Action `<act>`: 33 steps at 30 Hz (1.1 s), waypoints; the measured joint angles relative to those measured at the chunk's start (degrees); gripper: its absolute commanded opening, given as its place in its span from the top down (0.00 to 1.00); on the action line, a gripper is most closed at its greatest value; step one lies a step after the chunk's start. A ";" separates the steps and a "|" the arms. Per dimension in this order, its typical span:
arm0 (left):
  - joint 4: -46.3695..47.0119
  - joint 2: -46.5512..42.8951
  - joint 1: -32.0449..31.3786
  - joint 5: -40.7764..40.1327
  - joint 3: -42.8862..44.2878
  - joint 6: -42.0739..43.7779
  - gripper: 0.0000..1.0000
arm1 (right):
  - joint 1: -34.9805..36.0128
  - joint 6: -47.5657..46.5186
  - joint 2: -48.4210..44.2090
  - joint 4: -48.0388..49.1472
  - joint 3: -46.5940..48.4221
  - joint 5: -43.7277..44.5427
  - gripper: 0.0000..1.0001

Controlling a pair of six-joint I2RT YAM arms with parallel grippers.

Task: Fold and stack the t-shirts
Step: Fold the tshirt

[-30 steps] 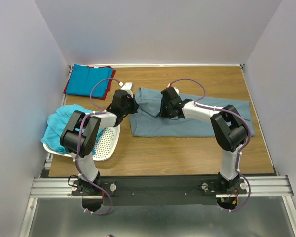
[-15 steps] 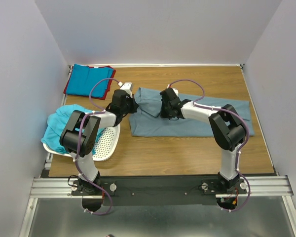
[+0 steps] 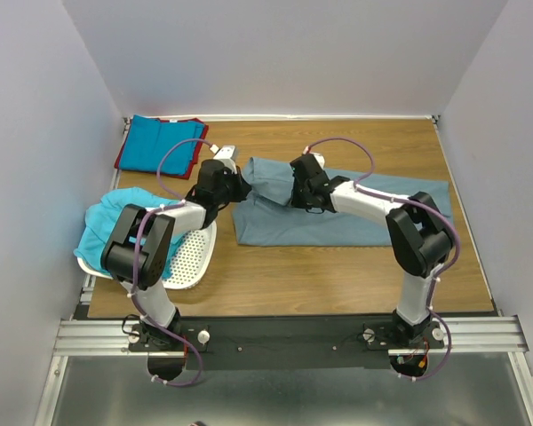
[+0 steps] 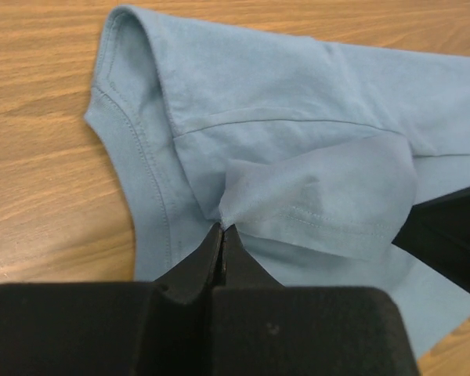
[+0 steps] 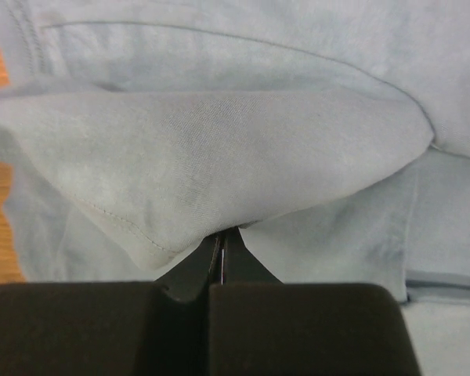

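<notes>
Left claw [image 4: 222, 232]: I have it clenched on a fold of the grey-blue shirt [image 3: 338, 224], by the collar.
Right claw [image 5: 222, 236]: clenched too, on another raised fold of that shirt.
Table [image 3: 320, 266]: the grey-blue shirt lies partly folded from middle to right.
Basket [image 3: 194, 257]: the turquoise shirt [image 3: 102, 226] is heaped in it, at my left.
Far left corner: the blue shirt [image 3: 155, 145] lies folded on the red shirt [image 3: 118, 161].

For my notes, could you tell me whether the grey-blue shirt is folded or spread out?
Partly folded: the shirt lies along the table, left hand and right hand pinching it.
</notes>
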 measured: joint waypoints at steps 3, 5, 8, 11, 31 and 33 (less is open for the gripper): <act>0.66 -2.58 0.00 1.20 -1.88 -0.79 1.00 | 0.00 0.00 -2.12 -0.42 -0.59 0.61 1.00; 1.07 -3.98 -0.02 2.12 -3.30 -1.27 1.00 | 0.00 -0.02 -3.54 -0.81 -1.31 0.90 1.00; 1.64 -5.35 -0.07 3.76 -5.55 -2.14 1.00 | 0.00 -0.02 -5.57 -1.70 -3.04 1.09 1.00; 1.81 -5.88 -0.85 4.35 -7.56 -2.62 1.00 | 0.00 -0.04 -7.65 -2.67 -4.90 1.66 1.00; 2.36 -14.38 -6.80 5.35 -16.94 -8.09 1.00 | -0.02 -1.51 -13.73 -7.45 -11.61 4.09 1.00; 2.34 -14.38 -6.80 5.35 -17.55 -8.39 1.00 | 0.00 -1.51 -13.73 -7.65 -11.93 4.09 1.00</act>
